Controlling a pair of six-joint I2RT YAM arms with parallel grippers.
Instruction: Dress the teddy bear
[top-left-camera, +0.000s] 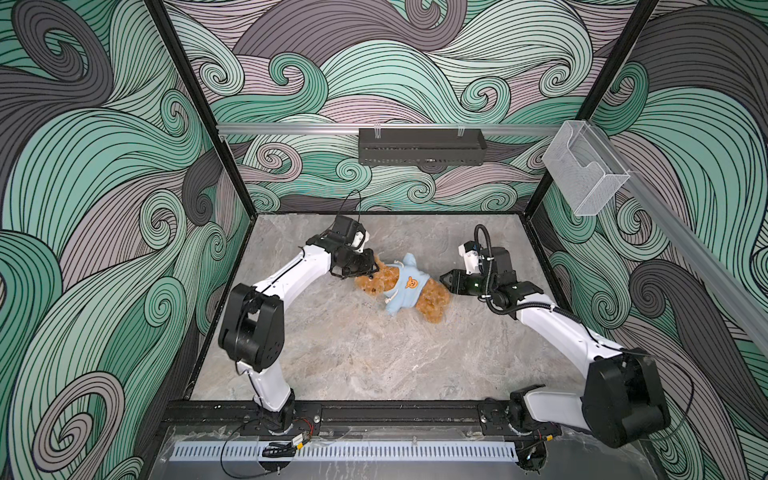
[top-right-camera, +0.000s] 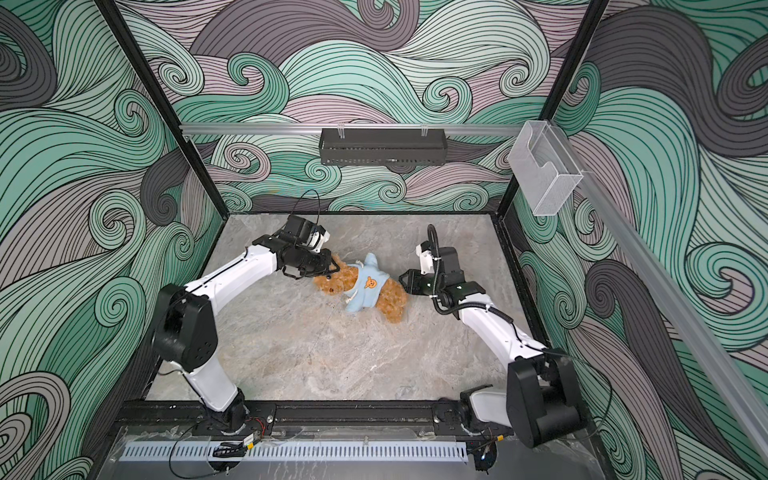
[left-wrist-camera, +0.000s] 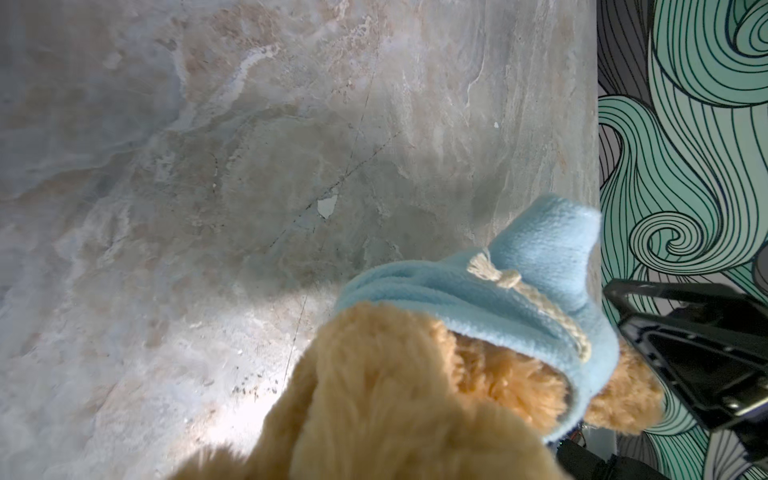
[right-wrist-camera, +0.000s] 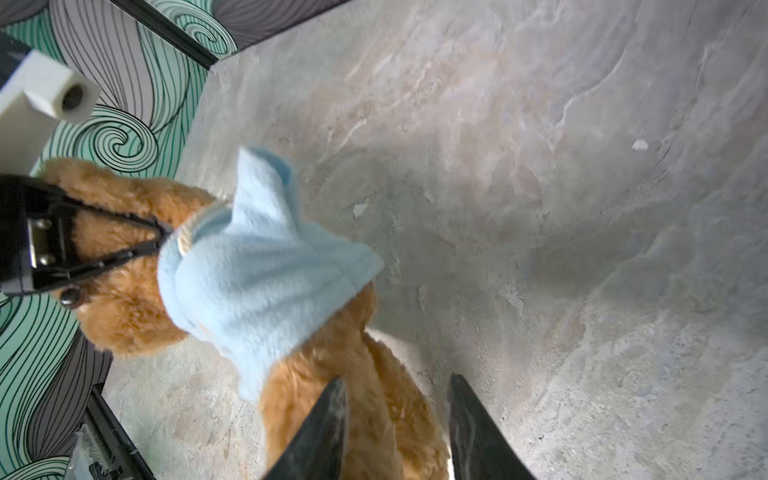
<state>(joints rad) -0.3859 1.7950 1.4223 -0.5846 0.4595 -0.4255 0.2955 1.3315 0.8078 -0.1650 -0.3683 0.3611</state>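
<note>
Blue fleece hoodie (top-left-camera: 405, 286) covers the torso of the teddy bear (top-left-camera: 434, 301) in both top views. It hangs above the table (top-left-camera: 353, 353) near centre, head at 9 o'clock, legs at 4. Left gripper (top-left-camera: 372, 269) at the head.
Left wrist: collar rings neck, hood down; its pincer state, cannot tell.
Right wrist: right gripper (right-wrist-camera: 397, 378) prongs apart at a leg, nothing clamped.
Nearly dressed, I judge; sleeves unverified.

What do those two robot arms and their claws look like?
The left arm and right arm have white shells with bulky black joints. The left gripper and right gripper are black, each with two pointed, wedge-shaped fingers. A ribbed black hose loops over the right wrist; a thin black wire over the left.
</note>
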